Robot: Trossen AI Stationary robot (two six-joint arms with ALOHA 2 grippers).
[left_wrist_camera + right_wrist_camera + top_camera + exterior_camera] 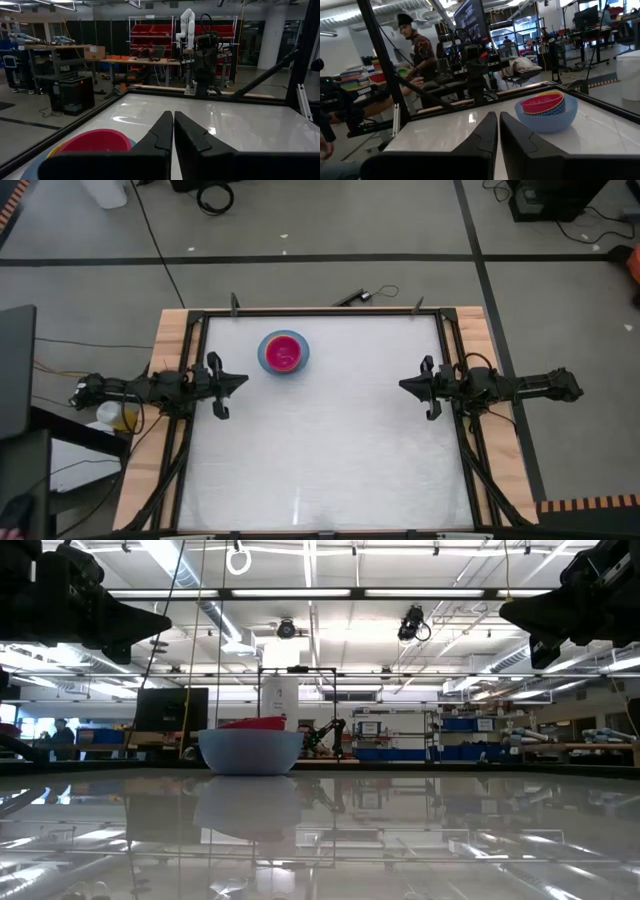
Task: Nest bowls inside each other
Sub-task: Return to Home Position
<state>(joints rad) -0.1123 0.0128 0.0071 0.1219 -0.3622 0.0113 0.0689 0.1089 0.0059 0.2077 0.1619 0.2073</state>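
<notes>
The bowls stand as one stack on the white table, toward its far left. The light blue bowl (pixel 284 354) (pixel 547 117) is outermost and rests on its base. Inside it sits the magenta-pink bowl (pixel 541 104) (pixel 95 141), with orange and yellow rims (pixel 555 94) showing just around it. My left gripper (pixel 243 380) (pixel 173 116) hovers shut at the table's left edge, a little nearer than the stack. My right gripper (pixel 402 385) (pixel 498 116) hovers shut at the right edge. Both point level across the table toward each other, above the surface.
A black frame (pixel 320 313) borders the table (pixel 330 450). A person (pixel 417 50) stands beyond the table's left side, past the left arm. Cables and equipment lie on the floor beyond the far edge.
</notes>
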